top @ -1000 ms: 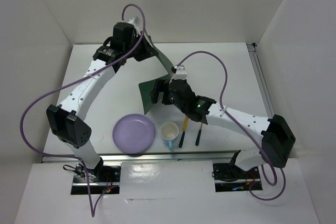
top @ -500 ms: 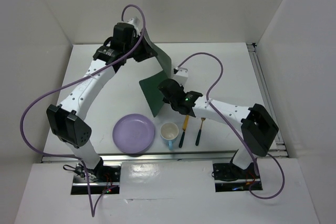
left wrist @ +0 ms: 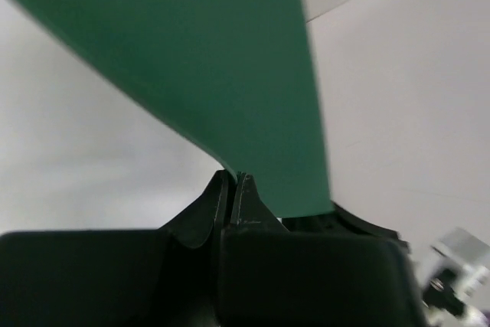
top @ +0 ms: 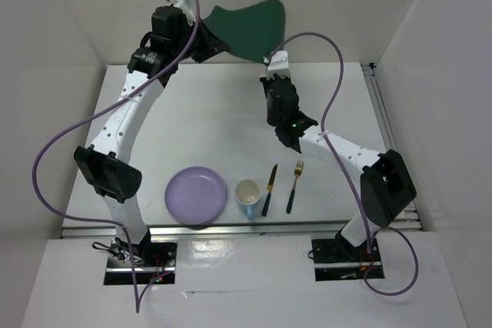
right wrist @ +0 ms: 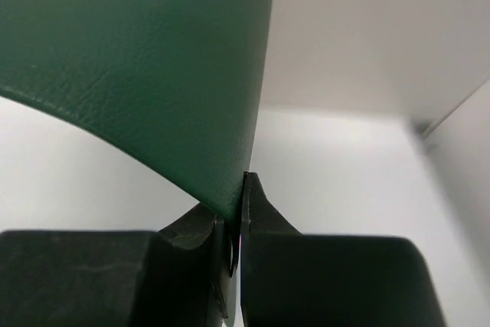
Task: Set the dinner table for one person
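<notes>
I judge the placemat (top: 250,27) soft and light, it sags; my left fingers (left wrist: 205,210) and right fingers (right wrist: 262,210) each pinch its edge.

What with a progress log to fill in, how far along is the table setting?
Done: nothing set; plate, cup, knife and fork lie in a row at the near edge of the dinner table. In hand: left hand and right hand each pinch the placemat, held aloft. Left: probably laying it flat, then arranging those.
</notes>
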`<state>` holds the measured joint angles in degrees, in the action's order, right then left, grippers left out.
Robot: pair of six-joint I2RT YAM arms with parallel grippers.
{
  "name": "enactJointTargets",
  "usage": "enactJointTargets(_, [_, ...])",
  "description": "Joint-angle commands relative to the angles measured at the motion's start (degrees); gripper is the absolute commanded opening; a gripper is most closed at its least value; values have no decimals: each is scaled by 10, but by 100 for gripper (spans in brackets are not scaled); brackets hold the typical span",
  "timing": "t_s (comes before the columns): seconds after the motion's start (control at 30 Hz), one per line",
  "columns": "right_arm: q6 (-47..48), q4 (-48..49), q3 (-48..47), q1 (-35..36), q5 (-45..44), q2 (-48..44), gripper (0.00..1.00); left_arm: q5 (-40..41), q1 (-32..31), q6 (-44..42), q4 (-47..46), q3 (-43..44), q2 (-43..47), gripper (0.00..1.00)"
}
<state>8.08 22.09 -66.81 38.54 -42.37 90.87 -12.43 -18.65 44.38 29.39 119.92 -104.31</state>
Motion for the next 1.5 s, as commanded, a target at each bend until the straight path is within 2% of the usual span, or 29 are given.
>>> enactJointTargets(0.0, [269, 204, -65, -1, 36, -14, 0, -48, 14, 11, -19, 44, -10, 0])
enactJointTargets(0.07, [289, 170, -58, -1, 70, -14, 0, -48, 20, 11, -19, 16, 15, 0])
enactJointTargets(0.17, [257, 91, -4, -1, 83, -55, 0, -43, 34, 18, -69, -130, 73, 0])
enactJointTargets(0.2, [221, 55, 42, -1, 83, -83, 0, -43, 42, 25, -93, -212, 111, 0])
enactJointTargets(0.33, [146, -10, 153, -1, 88, -130, 0, -43, 42, 25, -122, -381, 169, 0])
enactJointTargets(0.43, [106, -41, 196, 4, 79, -121, 0, -43, 42, 40, -182, -496, 191, 0])
enactJointTargets(0.57, [84, -68, 204, 4, 84, -83, 0, -20, 42, 40, -191, -543, 185, 0])
enactJointTargets(0.83, [43, -130, 178, 4, 68, -21, 0, 38, 42, 40, -159, -563, 185, 0])
enactJointTargets(0.93, [33, -165, 157, 4, 68, 1, 12, 62, 49, 47, -142, -533, 162, 0])
enactJointTargets(0.97, [33, -172, 143, 4, 73, 11, 27, 68, 54, 47, -133, -512, 136, 0])
enactJointTargets(1.03, [33, -186, 129, 4, 73, 23, 51, 73, 54, 55, -111, -483, 105, 0])
enactJointTargets(1.13, [13, -224, 99, -10, 84, 46, 75, 67, 54, 65, -89, -447, 57, 0])
enactJointTargets(1.27, [3, -273, 83, -15, 85, 53, 90, 62, 54, 79, -76, -442, 37, 0])
enactJointTargets(1.33, [-21, -331, 58, -15, 56, 58, 92, 70, 54, 88, -58, -435, 37, 0])
enactJointTargets(1.4, [-43, -371, 52, -15, 56, 40, 93, 86, 54, 93, -21, -429, 37, 7])
enactJointTargets(1.47, [-52, -385, 58, -15, 81, 19, 93, 86, 54, 93, -21, -435, 37, 25])
